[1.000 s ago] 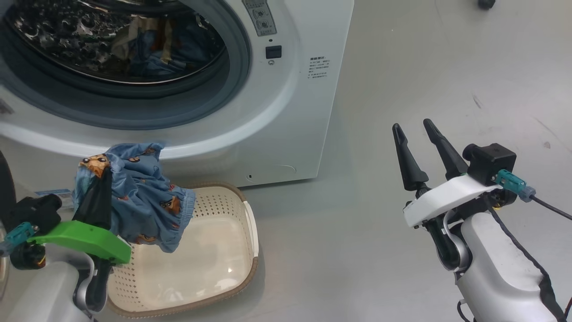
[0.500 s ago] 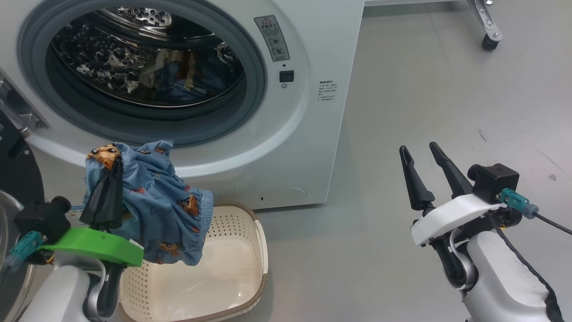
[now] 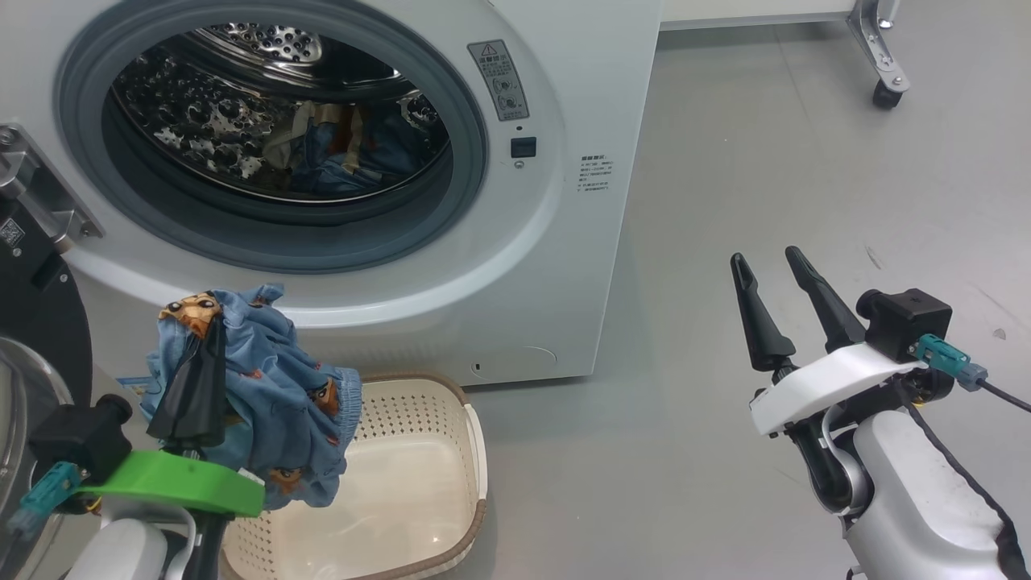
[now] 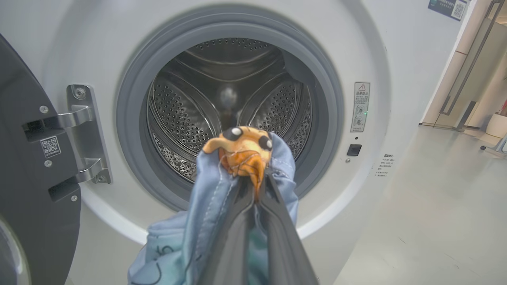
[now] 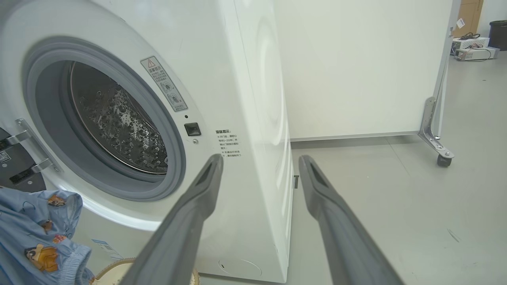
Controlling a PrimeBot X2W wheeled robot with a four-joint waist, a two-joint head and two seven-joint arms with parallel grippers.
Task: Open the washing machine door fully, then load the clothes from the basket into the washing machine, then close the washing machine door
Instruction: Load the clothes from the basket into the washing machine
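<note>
The white washing machine (image 3: 564,242) stands with its black-rimmed door (image 3: 32,322) swung open at the left. Blue and cream clothes (image 3: 338,153) lie in the steel drum (image 4: 186,107). My left gripper (image 3: 211,318) is shut on a light blue printed garment (image 3: 274,395), held in the air below the drum opening and above the left part of the cream basket (image 3: 475,451). The part of the basket's bottom that shows is bare. In the left wrist view the garment (image 4: 214,206) bunches around the left gripper (image 4: 253,174). My right gripper (image 3: 765,256) stands open over the floor, right of the machine.
The door's steel hinge (image 3: 40,193) juts out at the left of the opening. A white partition on a castor (image 3: 882,89) stands at the back right. Grey floor (image 3: 805,161) stretches right of the machine.
The head camera has shifted, bringing more of the drum and the door into the picture. My left gripper holds the garment a little higher over the basket. The right gripper stays open.
</note>
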